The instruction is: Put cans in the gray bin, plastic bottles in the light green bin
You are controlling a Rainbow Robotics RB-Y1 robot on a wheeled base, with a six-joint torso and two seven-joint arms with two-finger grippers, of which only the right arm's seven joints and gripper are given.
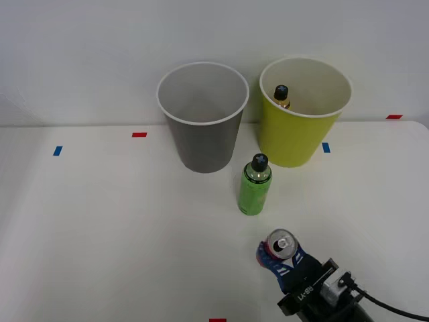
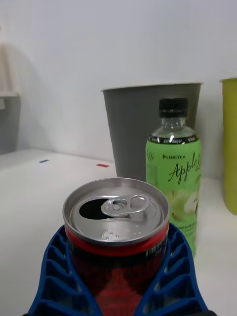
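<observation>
The red can (image 1: 281, 244) with its silver top and pull tab is held above the white table near the front right. My right gripper (image 1: 279, 256) is shut on the can (image 2: 116, 217), and its blue ribbed fingers (image 2: 54, 276) hug both sides. A green plastic bottle (image 1: 255, 191) with a black cap stands upright just beyond the can, in front of the two bins. The gray bin (image 1: 201, 144) is at the back centre and the light green bin (image 1: 295, 141) stands to its right. An amber-necked bottle (image 1: 281, 95) sits inside the light green bin. The wrist view shows the green bottle (image 2: 173, 182), the gray bin (image 2: 131, 128) and the light green bin (image 2: 229, 148).
Small tape marks lie on the table: blue (image 1: 57, 151) at the left, red (image 1: 139, 135) beside the gray bin, blue (image 1: 326, 147) by the light green bin, red (image 1: 394, 117) at the far right. A white wall rises right behind the bins.
</observation>
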